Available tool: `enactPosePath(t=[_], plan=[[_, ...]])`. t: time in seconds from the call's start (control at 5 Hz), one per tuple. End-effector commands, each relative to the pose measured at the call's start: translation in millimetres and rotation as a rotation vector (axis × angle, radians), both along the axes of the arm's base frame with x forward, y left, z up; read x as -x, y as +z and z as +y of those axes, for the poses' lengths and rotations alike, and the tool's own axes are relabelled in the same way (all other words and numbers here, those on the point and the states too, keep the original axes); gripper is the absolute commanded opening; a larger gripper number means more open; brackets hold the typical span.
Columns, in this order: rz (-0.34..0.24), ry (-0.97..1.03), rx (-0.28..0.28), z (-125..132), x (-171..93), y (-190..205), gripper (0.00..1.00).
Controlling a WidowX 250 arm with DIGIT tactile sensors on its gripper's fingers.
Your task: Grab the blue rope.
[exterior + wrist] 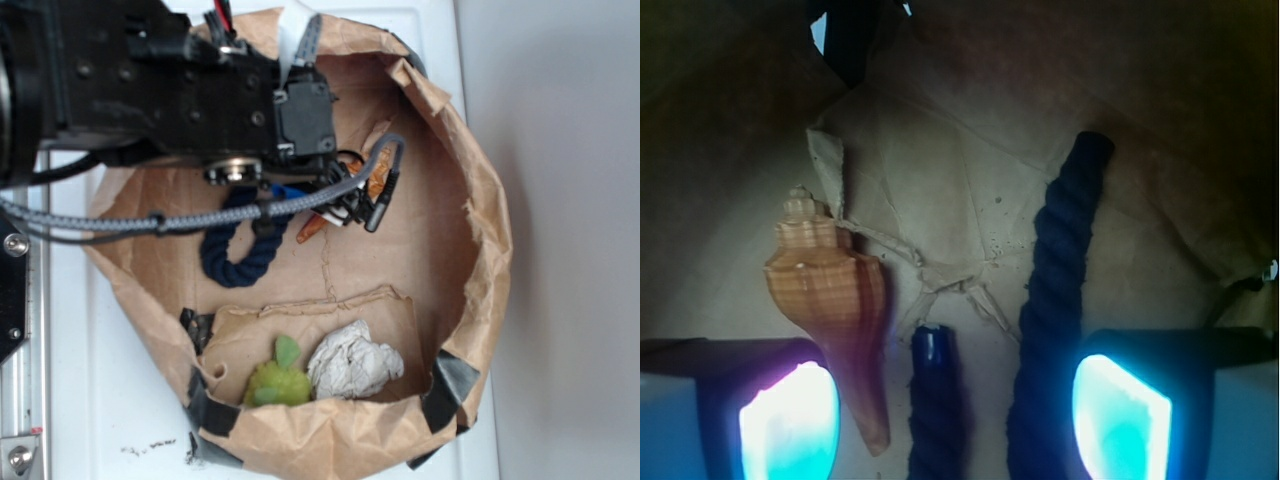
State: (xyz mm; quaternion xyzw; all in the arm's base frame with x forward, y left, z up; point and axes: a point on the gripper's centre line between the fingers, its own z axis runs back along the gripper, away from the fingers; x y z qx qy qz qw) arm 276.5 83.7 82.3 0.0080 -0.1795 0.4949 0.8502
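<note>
The gripper (955, 410) hangs spread wide, holding nothing, its two glowing pads either side of one blue rope (1055, 300) and one orange shell (835, 300) on creased brown paper (420, 260), which forms a taped nest on a white bench (110, 400).

Between your fingers (790, 420) lie the orange shell (835, 300) and both blue rope (1055, 300) strands; shell seemingly crowds the left finger.

No legible text, label or number anywhere.
</note>
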Motion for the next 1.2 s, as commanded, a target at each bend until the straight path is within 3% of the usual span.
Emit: enactPosePath(t=[0.0,0.8,1.0], plan=[[-0.032,0.050,-0.019,14,1,0,1.00],[-0.051,0.092,-0.055,11,1,-2,1.00],[-0.067,0.076,-0.030,5,13,20,1.00]])
